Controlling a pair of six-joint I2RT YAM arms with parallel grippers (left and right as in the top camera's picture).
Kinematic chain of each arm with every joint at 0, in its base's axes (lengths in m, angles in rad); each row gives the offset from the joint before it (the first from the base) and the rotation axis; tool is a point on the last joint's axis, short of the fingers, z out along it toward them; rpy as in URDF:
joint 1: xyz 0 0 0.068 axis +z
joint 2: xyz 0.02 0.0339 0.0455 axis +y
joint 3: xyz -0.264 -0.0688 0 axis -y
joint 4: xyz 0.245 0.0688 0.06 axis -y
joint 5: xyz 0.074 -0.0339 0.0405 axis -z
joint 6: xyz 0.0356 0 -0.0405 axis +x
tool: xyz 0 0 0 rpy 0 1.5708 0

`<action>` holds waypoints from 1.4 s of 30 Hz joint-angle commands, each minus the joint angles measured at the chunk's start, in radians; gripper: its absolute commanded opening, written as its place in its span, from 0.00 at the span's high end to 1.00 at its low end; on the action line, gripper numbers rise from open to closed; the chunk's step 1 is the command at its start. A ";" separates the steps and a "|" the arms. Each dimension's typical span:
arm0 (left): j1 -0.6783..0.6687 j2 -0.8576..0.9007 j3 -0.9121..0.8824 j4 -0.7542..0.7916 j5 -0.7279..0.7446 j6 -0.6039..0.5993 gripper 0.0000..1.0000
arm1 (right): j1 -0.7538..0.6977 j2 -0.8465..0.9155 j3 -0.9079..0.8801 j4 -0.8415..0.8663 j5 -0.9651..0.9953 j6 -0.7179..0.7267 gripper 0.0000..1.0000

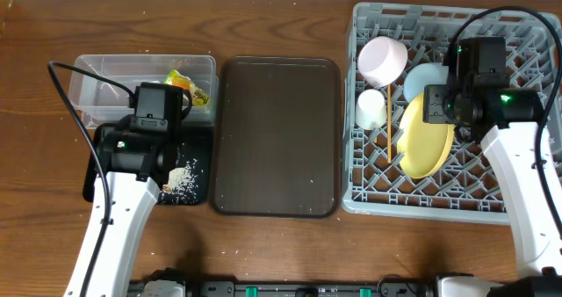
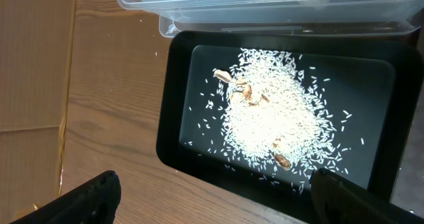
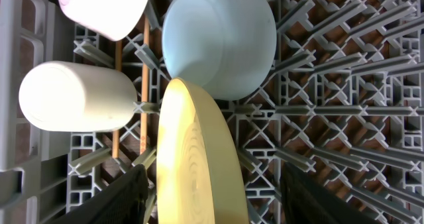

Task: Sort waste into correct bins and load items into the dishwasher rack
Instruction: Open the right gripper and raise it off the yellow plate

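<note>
Plate [image 3: 199, 164], pale yellow, stands on edge in rack [image 3: 344, 118]; left gripper [image 2: 217, 187] and right gripper [image 3: 213, 194] open.

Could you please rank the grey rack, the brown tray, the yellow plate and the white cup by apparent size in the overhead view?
Largest to smallest:
grey rack
brown tray
yellow plate
white cup

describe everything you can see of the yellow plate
The yellow plate is pale, smooth and round, with faint concentric rings on one face. It stands on edge, leaning, among the pegs of the dishwasher rack. Its upper rim sits at the light blue bowl, but whether they touch is unclear. The chopsticks lie beside it. The right gripper straddles it with jaws open, not gripping it.
</note>
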State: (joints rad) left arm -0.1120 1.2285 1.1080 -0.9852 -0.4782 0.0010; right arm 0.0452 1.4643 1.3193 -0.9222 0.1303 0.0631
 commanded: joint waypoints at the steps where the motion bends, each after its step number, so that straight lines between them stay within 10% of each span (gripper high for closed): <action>1: 0.004 0.001 0.009 -0.002 -0.013 0.006 0.06 | -0.005 0.000 0.024 0.012 -0.002 -0.019 0.37; 16: 0.004 0.001 0.009 -0.002 -0.012 0.006 0.06 | 0.008 -0.042 0.036 0.336 -0.611 -0.087 0.29; 19: 0.004 0.001 0.009 -0.002 -0.013 0.006 0.06 | 0.029 -0.041 0.035 0.326 -0.618 -0.076 0.01; 42: 0.004 0.001 0.009 -0.002 -0.012 0.006 0.06 | 0.047 -0.032 0.035 0.283 -0.612 -0.076 0.01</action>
State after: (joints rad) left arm -0.1120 1.2285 1.1080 -0.9852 -0.4782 0.0010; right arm 0.0845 1.4384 1.3296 -0.6350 -0.4721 -0.0116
